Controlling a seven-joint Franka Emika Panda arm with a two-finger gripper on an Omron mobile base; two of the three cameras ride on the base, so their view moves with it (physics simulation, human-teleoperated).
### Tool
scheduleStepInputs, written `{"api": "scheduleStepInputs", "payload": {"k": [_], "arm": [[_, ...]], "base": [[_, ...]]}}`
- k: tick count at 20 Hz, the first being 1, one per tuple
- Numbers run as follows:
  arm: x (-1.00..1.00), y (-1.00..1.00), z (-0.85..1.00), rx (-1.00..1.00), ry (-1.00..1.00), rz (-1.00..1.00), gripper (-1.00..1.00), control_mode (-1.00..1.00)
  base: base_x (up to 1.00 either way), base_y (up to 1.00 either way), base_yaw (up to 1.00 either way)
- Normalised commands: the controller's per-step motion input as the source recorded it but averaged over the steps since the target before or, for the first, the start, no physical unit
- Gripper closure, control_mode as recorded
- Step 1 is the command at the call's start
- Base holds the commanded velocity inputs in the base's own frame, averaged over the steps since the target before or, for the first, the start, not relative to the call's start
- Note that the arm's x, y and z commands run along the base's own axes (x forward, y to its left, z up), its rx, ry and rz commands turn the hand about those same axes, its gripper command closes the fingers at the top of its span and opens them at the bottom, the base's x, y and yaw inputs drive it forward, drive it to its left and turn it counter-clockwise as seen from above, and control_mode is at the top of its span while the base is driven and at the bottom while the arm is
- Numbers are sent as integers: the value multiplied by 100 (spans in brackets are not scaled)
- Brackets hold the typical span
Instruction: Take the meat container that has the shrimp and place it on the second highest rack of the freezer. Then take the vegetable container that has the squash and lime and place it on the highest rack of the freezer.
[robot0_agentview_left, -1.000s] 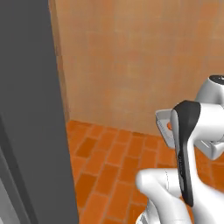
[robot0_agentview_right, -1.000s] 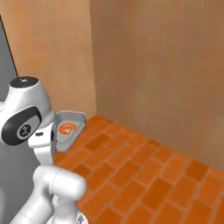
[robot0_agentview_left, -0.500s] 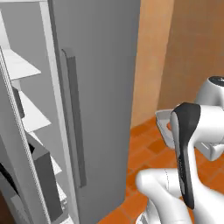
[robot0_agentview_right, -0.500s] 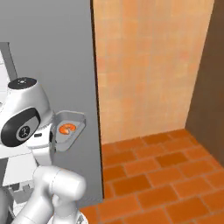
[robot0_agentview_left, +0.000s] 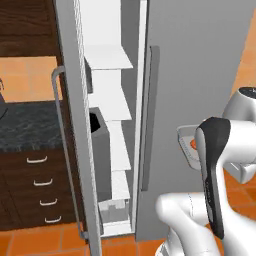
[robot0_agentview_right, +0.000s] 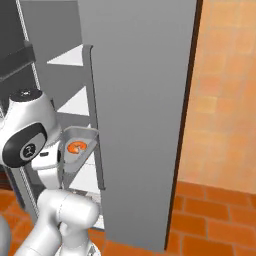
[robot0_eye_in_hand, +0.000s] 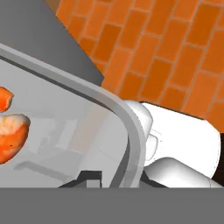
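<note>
Now that the base has swung round, freezer (robot0_agentview_left: 195, 100) shelves (robot0_agentview_left: 107, 57) face us; hand clamped on tray (robot0_agentview_right: 76, 142) (shrimp (robot0_agentview_right: 76, 147) aboard), shelving next.

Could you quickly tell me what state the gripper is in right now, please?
Gripper: shut on the rim of the tray with the shrimp in it.

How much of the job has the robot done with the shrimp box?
Done: the shrimp sits in its grey container, lifted off the counter, and the freezer stands open, its white racks bare. In hand: the gripper is shut on the container's rim, carrying it beside the door. Left: setting it on the second highest rack, then fetching the squash and lime container.
</note>
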Motion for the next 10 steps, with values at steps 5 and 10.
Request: {"api": "scheduleStepInputs", "payload": {"k": [5,10], "arm": [[0,0,0,0,0,0,100,100],[0,0,0,0,0,0,100,100]], "base": [[6,0,66],[19,3,33]]}}
